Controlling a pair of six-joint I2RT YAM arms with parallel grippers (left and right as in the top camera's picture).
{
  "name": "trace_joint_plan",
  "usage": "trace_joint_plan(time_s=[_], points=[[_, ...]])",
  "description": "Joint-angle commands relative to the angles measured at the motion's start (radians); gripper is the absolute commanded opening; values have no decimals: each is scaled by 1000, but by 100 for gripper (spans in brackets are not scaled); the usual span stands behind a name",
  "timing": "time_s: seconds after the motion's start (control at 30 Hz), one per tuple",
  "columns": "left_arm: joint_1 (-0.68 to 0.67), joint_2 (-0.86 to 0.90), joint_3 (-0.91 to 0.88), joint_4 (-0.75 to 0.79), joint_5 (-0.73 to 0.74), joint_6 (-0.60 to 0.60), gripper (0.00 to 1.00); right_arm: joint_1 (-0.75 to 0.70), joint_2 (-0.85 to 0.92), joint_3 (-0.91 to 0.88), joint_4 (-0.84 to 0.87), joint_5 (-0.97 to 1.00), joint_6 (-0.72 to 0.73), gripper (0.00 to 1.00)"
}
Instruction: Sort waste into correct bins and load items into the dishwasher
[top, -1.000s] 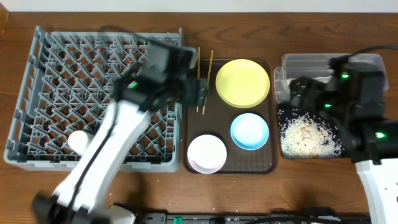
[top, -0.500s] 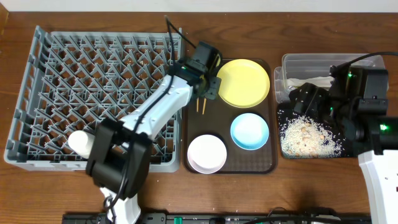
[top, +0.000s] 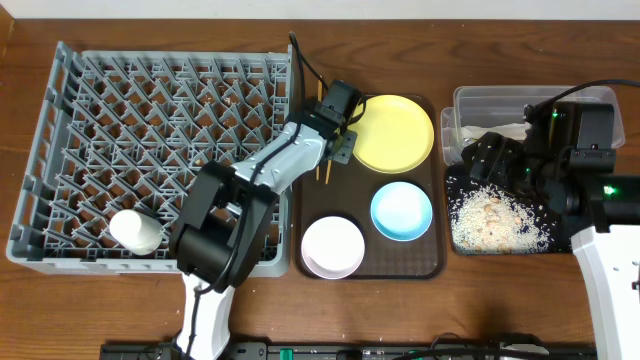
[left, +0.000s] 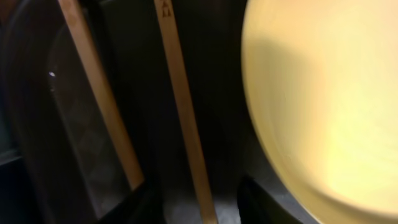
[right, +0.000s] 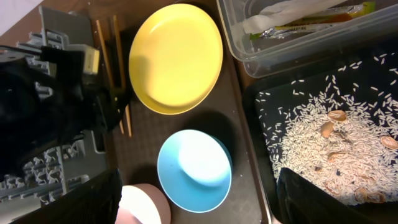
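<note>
Two wooden chopsticks (left: 183, 112) lie along the left edge of the brown serving tray (top: 420, 265). My left gripper (top: 335, 140) is low over them. Its jaws stand narrowly on either side of one chopstick, a gap showing on both sides, so it is open. The yellow plate (top: 392, 132), light blue bowl (top: 401, 210) and a white dish (top: 332, 246) sit on the same tray. My right gripper (top: 490, 160) hangs open and empty by the bins. The clear tub (top: 590, 100) holds the wrapper (right: 311, 25). Rice (right: 323, 130) covers the black tray (top: 452, 240).
The grey dish rack (top: 150, 150) fills the left side, with one white cup (top: 135, 230) lying in its near left corner. In the right wrist view the blue bowl (right: 194, 171) sits between that gripper's wide fingers (right: 93, 199).
My left arm has swung from above the rack's right edge down onto the chopsticks, and its jaws have narrowed around one stick. The right arm has barely moved.
</note>
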Motion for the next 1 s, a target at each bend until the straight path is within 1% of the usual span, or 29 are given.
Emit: trace_joint_plan(time_s=[0.0,0.13,0.23,0.3,0.37,0.4,0.57,0.77,0.87,0.97], points=[[1,37,20,0,-24,8,33,-6,3,5,-3,-8,-8,78],[1,70,18,-12,-23,3,27,-6,3,5,-3,-8,-8,77],[1,71,18,-19,-22,-8,13,-6,3,5,-4,-8,-8,77],[1,49,19,-27,-9,-7,8,-6,3,5,-4,-8,-8,77],[1,14,19,-44,-9,-14,8,-6,3,5,-4,-8,-8,77],[1,-15,19,-58,-8,-42,8,-6,3,5,-4,-8,-8,77],[2,-199,19,-109,-9,-105,8,-6,3,5,-4,-8,-8,71],[18,-413,19,-218,-15,-107,8,-6,3,5,-5,-8,-8,71],[44,-459,19,-323,-95,-127,8,-6,3,5,-8,-8,-8,71],[85,-451,8,-404,-145,-128,8,-6,3,5,-14,-8,-8,71]])
